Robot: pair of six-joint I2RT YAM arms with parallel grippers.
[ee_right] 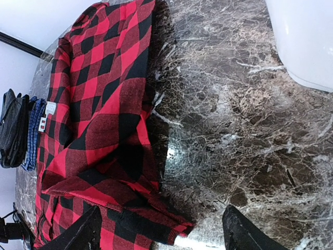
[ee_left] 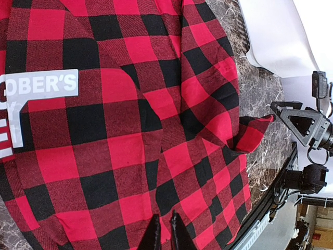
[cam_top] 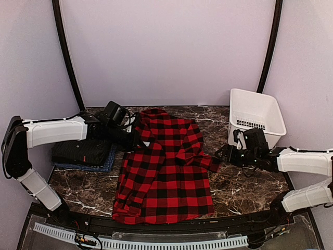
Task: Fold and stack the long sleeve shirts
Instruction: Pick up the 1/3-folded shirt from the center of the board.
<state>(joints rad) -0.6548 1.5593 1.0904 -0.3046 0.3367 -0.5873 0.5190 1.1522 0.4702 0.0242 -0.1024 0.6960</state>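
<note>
The red-and-black checked shirt [cam_top: 161,172] lies spread in the middle of the marble table, with one sleeve folded across its front. Its white block letters [ee_left: 41,86] show in the left wrist view. My left gripper [cam_top: 133,139] sits at the shirt's upper left edge. Its fingertips [ee_left: 165,234] are nearly together with nothing between them. My right gripper [cam_top: 222,154] stands open just right of the sleeve cuff [ee_right: 174,226], which lies on the table between its wide-apart fingers [ee_right: 78,234]. A folded black shirt [cam_top: 82,151] with a small red tag rests on a blue shirt [cam_top: 107,164] at the left.
A white plastic basket [cam_top: 256,115] stands at the back right, close behind my right arm. Bare marble [ee_right: 244,130] stretches between the checked shirt and the basket. The table's front rail [cam_top: 156,242] runs along the near edge.
</note>
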